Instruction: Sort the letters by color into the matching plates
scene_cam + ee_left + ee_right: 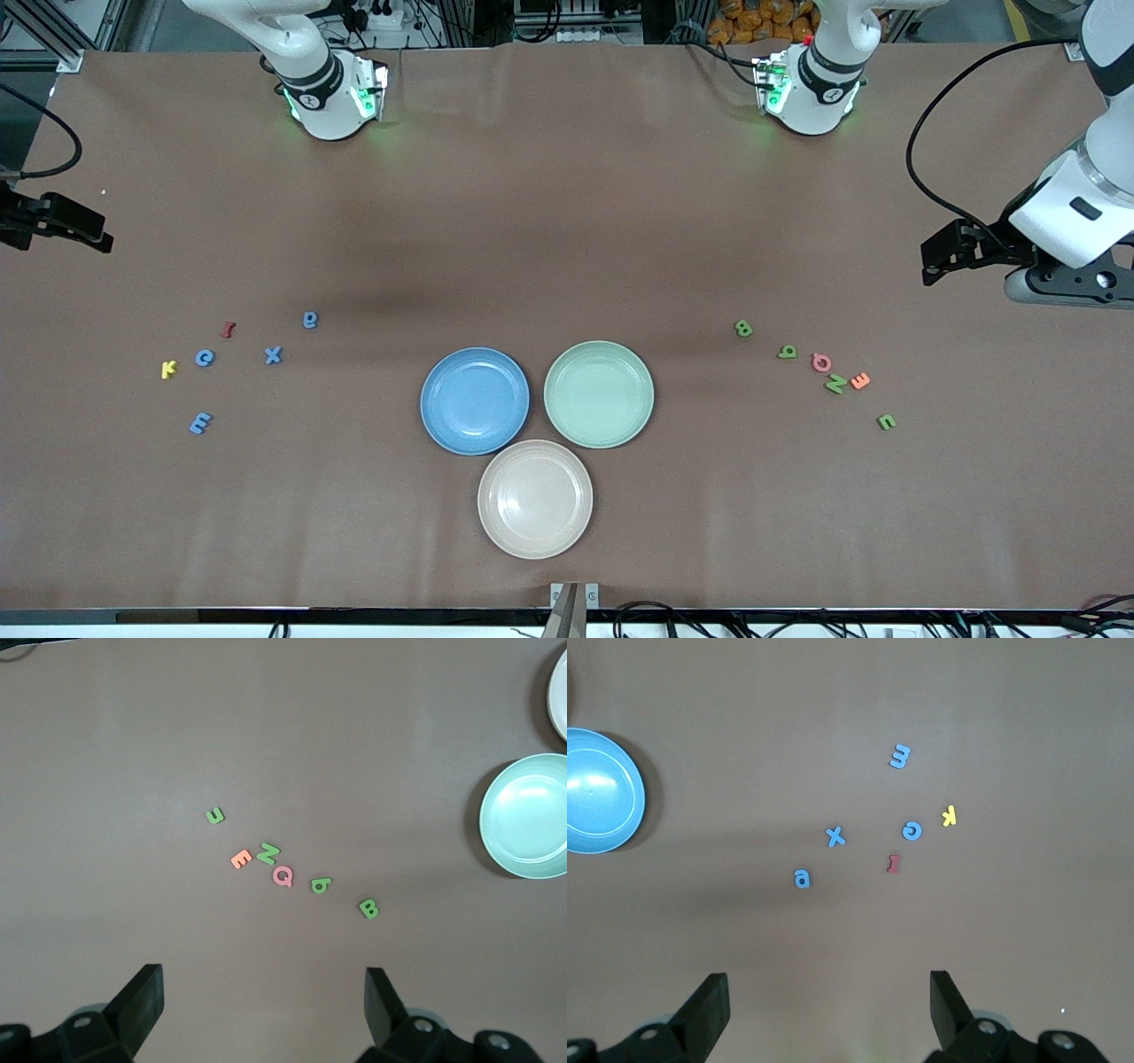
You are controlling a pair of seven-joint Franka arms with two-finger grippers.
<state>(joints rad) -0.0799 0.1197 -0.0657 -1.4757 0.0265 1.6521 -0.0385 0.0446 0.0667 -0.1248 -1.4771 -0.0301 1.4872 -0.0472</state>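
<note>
Several blue letters [273, 355] lie scattered toward the right arm's end of the table, and they show in the right wrist view too, the blue letters [835, 836] ahead of my open right gripper [828, 997]. Several green letters [788, 352] lie toward the left arm's end, the same green letters [321, 885] showing ahead of my open left gripper [264, 992]. The blue plate [475, 400] and the pale green plate [599, 393] sit side by side mid-table, both empty. My right gripper [93, 237] and left gripper [932, 264] hover at the table's two ends, holding nothing.
An empty beige plate [535, 499] sits nearer the front camera, touching the other two. A yellow letter [168, 369] and a dark red letter [228, 330] lie among the blue ones. A pink letter [821, 361] and an orange letter [859, 381] lie among the green ones.
</note>
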